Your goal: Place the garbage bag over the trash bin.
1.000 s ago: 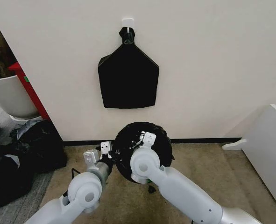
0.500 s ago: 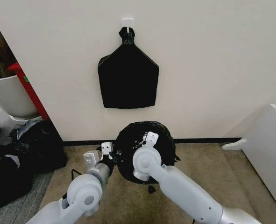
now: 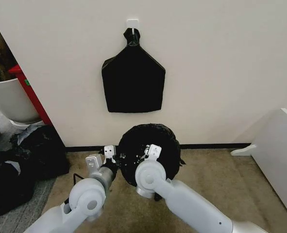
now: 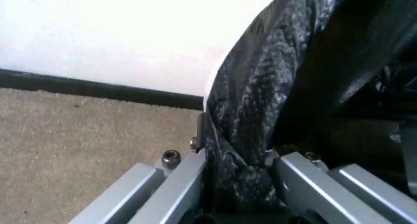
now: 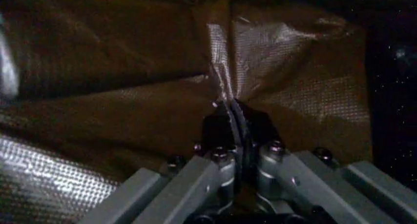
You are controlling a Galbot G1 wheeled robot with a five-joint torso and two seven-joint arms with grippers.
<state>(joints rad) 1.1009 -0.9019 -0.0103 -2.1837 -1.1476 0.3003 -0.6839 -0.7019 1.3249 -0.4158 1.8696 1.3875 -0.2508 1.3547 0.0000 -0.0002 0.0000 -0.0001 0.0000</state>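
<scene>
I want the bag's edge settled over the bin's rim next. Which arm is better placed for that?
Probably the left. The left gripper pinches the garbage bag at its outer edge, beside the wall, where the film can be drawn down. The right gripper pinches a fold inside the opening.

**Layout at the wall**

You face a wall (image 3: 221, 73) with a flat bag (image 3: 133, 82) hanging on it. Directly below, on the floor (image 3: 221, 179) against the wall, stands the garbage bag (image 3: 160, 141). The left gripper (image 3: 115, 158) is at its left edge; the right gripper (image 3: 144, 152) is in front, over its middle. To your left lie sacks (image 3: 22, 165), with a planter pot (image 3: 9, 99) behind them. A panel (image 3: 279, 155) stands at your right.
</scene>
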